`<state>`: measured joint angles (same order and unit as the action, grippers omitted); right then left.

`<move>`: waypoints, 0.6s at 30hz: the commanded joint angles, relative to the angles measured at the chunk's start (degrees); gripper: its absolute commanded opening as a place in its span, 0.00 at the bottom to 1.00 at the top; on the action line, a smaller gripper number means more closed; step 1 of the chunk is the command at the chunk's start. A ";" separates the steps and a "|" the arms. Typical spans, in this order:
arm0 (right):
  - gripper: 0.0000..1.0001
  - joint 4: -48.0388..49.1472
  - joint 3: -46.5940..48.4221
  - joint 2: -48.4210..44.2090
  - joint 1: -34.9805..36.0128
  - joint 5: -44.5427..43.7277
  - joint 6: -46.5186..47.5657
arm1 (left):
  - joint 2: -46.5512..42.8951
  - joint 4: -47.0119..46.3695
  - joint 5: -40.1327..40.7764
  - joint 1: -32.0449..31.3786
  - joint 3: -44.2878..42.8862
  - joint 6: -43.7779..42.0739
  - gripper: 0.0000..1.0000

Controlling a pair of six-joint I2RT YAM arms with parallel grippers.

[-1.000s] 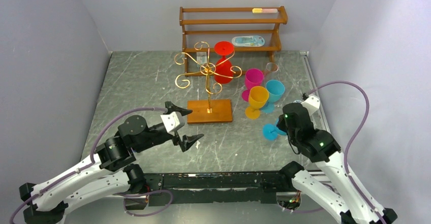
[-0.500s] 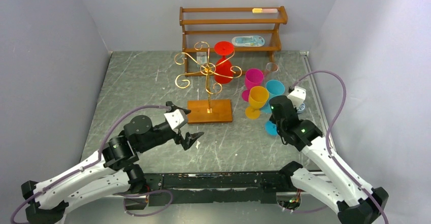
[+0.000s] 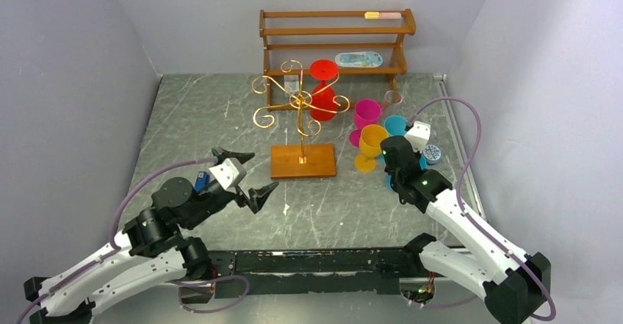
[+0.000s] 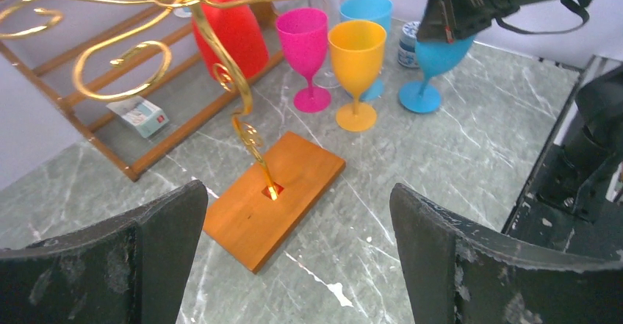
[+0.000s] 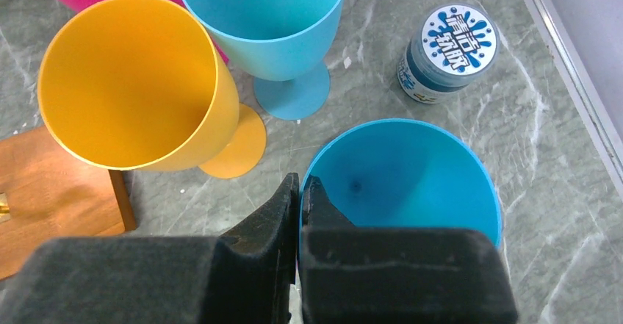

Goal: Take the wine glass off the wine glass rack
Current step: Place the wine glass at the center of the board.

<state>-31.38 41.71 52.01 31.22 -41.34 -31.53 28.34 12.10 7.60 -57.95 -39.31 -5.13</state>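
Wine glass rack (image 3: pixel 301 122): gold pole set upright in a rectangular wooden base, standing mid-tabletop in front of the three-tier wooden shelf (image 3: pixel 334 30). One red wine glass (image 3: pixel 322 92) is seen hung bowl-down from a scroll arm on the rack's far right side, foot uppermost. The other scroll arms in view are bare.

Right tool (image 5: pixel 301 188): jaws narrow, pinched on the near rim of a blue wine glass (image 5: pixel 411 184), which is seen from above with its bowl open upward. In the left wrist view this glass is seen right of the rack with its foot at tabletop level; whether the foot is in contact cannot be told.

Left tool (image 3: pixel 255 171): jaws spread wide, nothing between them, held above the marbled tabletop (image 3: pixel 198 118) near the front left of the rack base and apart from it, pointed toward the rack.

Standing upright between rack and right tool: an orange wine glass (image 5: pixel 136 81) nearest the rack base, a magenta wine glass (image 4: pixel 307 41) behind it, and a second blue glass (image 5: pixel 275 23) beside both. A small round jar (image 5: pixel 448 48) with a blue-and-white printed lid is noted just right of that group, near the tabletop's right edge.
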 commanded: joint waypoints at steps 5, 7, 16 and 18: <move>0.00 2.63 -1.34 0.81 -0.43 0.40 1.03 | -4.54 -0.29 6.07 0.21 0.73 -0.59 0.98; 0.01 3.04 -1.31 0.89 -0.71 1.17 1.61 | -4.61 0.04 6.03 0.21 0.58 -0.31 0.98; 0.02 4.62 -1.20 1.92 -3.59 4.26 3.51 | -5.18 1.46 7.37 0.20 -0.29 0.81 0.98; 0.02 4.88 -1.13 2.23 -4.75 6.28 3.68 | -5.47 1.35 7.52 0.20 -0.24 1.05 0.98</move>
<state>-28.60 41.06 53.69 28.23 -37.06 -28.62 23.86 12.91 13.56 -57.95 -39.24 -4.91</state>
